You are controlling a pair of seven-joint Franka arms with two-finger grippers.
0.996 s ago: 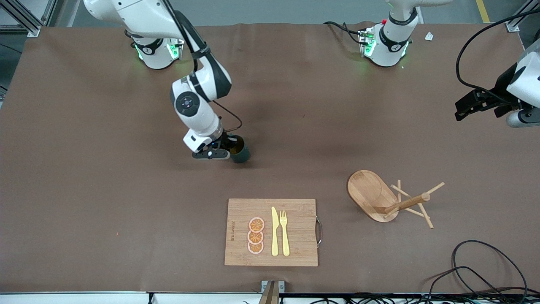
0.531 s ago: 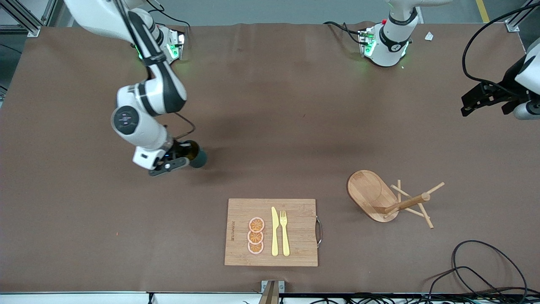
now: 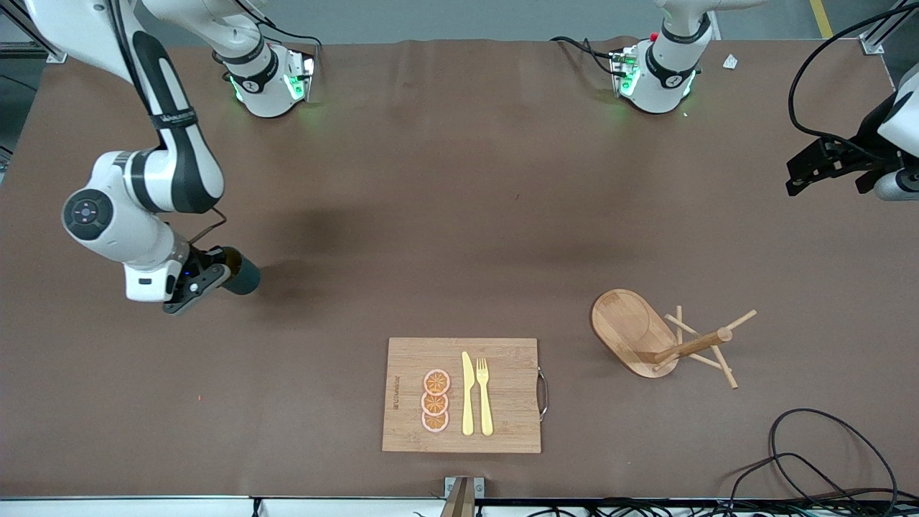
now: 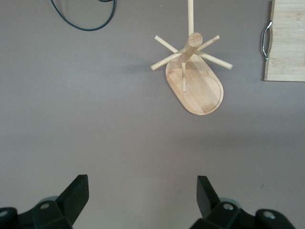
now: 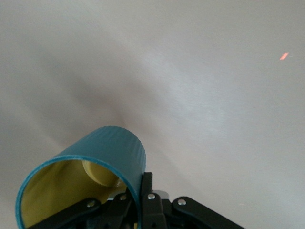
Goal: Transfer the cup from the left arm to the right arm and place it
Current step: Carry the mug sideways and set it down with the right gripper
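The dark teal cup, yellowish inside, is held tilted on its side in my right gripper, above the brown table toward the right arm's end. In the right wrist view the cup fills the lower part, and the right gripper is shut on its rim, one finger inside and one outside. The handle is hidden. My left gripper is open and empty, up over the table's edge at the left arm's end. In the left wrist view its fingers stand wide apart over bare table.
A wooden peg stand lies toward the left arm's end and also shows in the left wrist view. A wooden cutting board with orange slices, a knife and a fork lies near the front edge. A black cable lies at the front corner.
My right arm has carried the cup from the table's middle toward the right arm's end. The left gripper has drawn slightly toward the table's edge.
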